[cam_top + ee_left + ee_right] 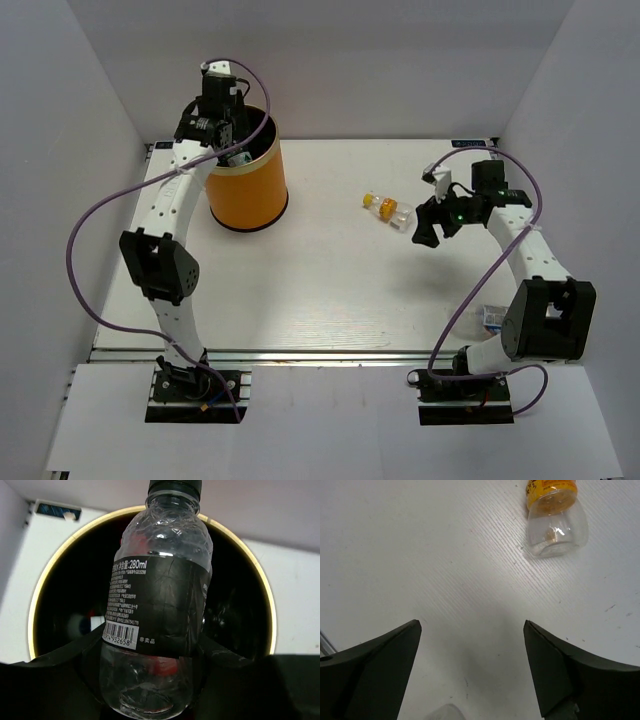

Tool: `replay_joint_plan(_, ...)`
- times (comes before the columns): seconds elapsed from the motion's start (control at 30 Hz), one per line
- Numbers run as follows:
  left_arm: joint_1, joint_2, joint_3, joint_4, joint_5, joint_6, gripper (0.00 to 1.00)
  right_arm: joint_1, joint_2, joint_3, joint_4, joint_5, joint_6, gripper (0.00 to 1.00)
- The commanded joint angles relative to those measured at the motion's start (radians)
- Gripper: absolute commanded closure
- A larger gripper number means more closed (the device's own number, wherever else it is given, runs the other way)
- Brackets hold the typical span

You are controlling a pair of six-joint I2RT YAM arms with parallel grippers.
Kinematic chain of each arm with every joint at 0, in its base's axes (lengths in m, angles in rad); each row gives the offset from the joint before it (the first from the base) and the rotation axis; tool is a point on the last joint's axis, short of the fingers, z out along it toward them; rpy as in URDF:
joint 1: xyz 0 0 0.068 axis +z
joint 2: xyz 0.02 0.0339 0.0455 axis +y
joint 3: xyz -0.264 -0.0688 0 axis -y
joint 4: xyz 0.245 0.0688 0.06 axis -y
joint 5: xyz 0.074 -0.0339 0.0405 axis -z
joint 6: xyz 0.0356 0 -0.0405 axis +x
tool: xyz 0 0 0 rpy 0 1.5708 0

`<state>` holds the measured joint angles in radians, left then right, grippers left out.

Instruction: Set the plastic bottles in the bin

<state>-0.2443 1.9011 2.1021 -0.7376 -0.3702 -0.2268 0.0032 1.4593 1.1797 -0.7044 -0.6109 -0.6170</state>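
The fingers [55, 680] of the left gripper [150, 645] are pressing on both sides of the lower body of a clear black-label bottle [160, 605], so this gripper is clamped on it. The bottle's dark cap end is pointing away from the gripper. The crumpled clear plastic is looking empty to me. Directly behind the bottle, the round mouth of the bin [35, 605] is opening, with its thin gold rim around a black inside. The bottle is hanging over this mouth and not resting inside. Deep in the bin I am seeing some dim shapes, one red and one pale, but I cannot tell what they are. In the top external view the orange bin is standing upright near the far left corner of the worktop [300, 290], and the left arm is reaching over its rim.

The fingers [375, 665] of the right gripper [471, 623] are standing wide apart, with bare worktop and the end of another clear bottle showing between them. Ahead of them, a little to one side, a small clear yellow-label bottle [555, 520] is lying on its side, its round bottom turned toward the wrist camera. It is not touching the fingers. In the top external view this bottle is lying in the far half of the worktop, right of the middle, well apart from the bin, with the right gripper near it on the side of the right edge.
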Motion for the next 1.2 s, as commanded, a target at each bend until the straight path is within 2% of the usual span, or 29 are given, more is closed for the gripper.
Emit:
replay_joint_plan(0.0, 0.022, -0.03, 0.035, -0.04, 0.048, -0.036, 0.62, 0.024, 0.004, 0.032, 0.043, 0.058, -0.013, 0.1)
replay_joint_plan(0.03, 0.022, -0.016, 0.045, -0.051, 0.062, -0.036, 0.5, 0.023, 0.012, 0.049, 0.06, 0.065, -0.033, 0.1)
replay_joint_plan(0.07, 0.033, -0.016, 0.045, -0.051, 0.062, -0.036, 0.3, 0.02, 0.042, 0.057, 0.059, 0.071, -0.062, 0.1)
replay_joint_plan(0.17, 0.043, -0.005, 0.065, -0.071, 0.097, -0.036, 0.0, 0.02, 0.116, 0.118, 0.053, 0.063, -0.134, 0.1)
replay_joint_plan(0.27, 0.043, 0.004, 0.065, -0.091, 0.12, -0.036, 0.0, 0.024, 0.189, 0.204, 0.036, 0.034, -0.193, 0.1)
replay_joint_plan(0.37, 0.043, -0.014, 0.056, -0.102, 0.158, -0.036, 0.0, 0.041, 0.327, 0.39, -0.041, 0.013, -0.208, 0.1)
replay_joint_plan(0.4, 0.043, -0.028, 0.047, -0.102, 0.193, -0.023, 0.0, 0.053, 0.417, 0.423, -0.056, 0.013, -0.204, 0.1)
replay_joint_plan(0.47, 0.034, -0.092, -0.01, -0.077, 0.247, 0.003, 0.0, 0.063, 0.464, 0.525, -0.078, 0.026, -0.193, 0.1)
replay_joint_plan(0.57, 0.019, -0.184, -0.126, -0.028, 0.338, 0.024, 0.0, 0.103, 0.553, 0.592, -0.057, 0.087, -0.185, 0.1)
replay_joint_plan(0.6, 0.019, -0.244, -0.198, -0.005, 0.403, 0.024, 0.0, 0.118, 0.582, 0.603, -0.049, 0.098, -0.181, 0.1)
replay_joint_plan(0.7, 0.01, -0.37, -0.33, 0.016, 0.454, 0.01, 0.0, 0.158, 0.641, 0.64, -0.053, 0.126, -0.168, 0.1)
replay_joint_plan(0.93, 0.01, -0.56, -0.511, 0.0, 0.536, 0.029, 0.0, 0.211, 0.734, 0.635, -0.036, 0.246, -0.135, 0.1)
replay_joint_plan(1.13, 0.01, -0.755, -0.761, 0.049, 0.616, -0.012, 0.0, 0.219, 0.782, 0.601, -0.018, 0.347, -0.122, 0.23)
replay_joint_plan(1.17, 0.01, -0.779, -0.781, 0.064, 0.616, -0.023, 0.0, 0.222, 0.785, 0.595, -0.014, 0.359, -0.121, 0.3)
